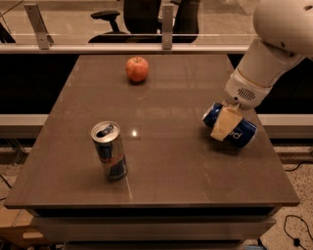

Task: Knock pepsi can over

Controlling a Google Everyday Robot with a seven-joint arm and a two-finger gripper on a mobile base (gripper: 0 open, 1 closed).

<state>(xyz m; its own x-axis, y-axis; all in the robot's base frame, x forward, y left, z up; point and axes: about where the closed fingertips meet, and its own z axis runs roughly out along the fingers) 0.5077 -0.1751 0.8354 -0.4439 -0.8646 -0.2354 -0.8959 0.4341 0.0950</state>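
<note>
The pepsi can [243, 133], dark blue with white lettering, lies on its side near the right edge of the brown table [181, 171]. My gripper [223, 126] comes down from the white arm at the upper right and is shut on the can. One cream finger [226, 123] crosses the front of the can; the other finger is hidden behind it. The can looks to be resting on or just above the tabletop.
A slim silver-and-blue energy drink can [109, 150] stands upright at the front left. A red apple [137, 69] sits at the back, left of centre. A metal rail [122, 48] and office chairs [142, 14] lie beyond the table's far edge.
</note>
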